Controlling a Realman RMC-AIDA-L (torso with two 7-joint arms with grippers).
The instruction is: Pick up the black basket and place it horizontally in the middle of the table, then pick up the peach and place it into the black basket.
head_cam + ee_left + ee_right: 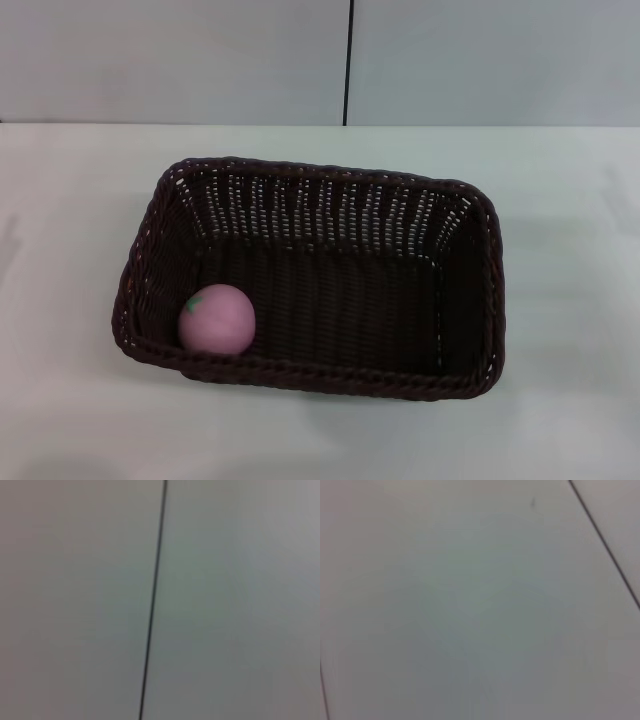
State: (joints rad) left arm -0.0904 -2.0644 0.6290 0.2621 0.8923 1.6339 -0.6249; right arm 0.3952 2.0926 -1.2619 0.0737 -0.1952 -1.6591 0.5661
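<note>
The black basket (470, 300) lies lengthwise across the middle of the white table (80, 200) in the head view, its opening up. The peach (216, 319) rests inside the basket, in its near left corner, against the braided rim. Neither gripper nor arm shows in the head view. Both wrist views show only a pale wall with a thin dark seam; no fingers, basket or peach show in them.
A pale wall with a dark vertical seam (348, 60) stands behind the table's far edge. Bare tabletop lies on every side of the basket.
</note>
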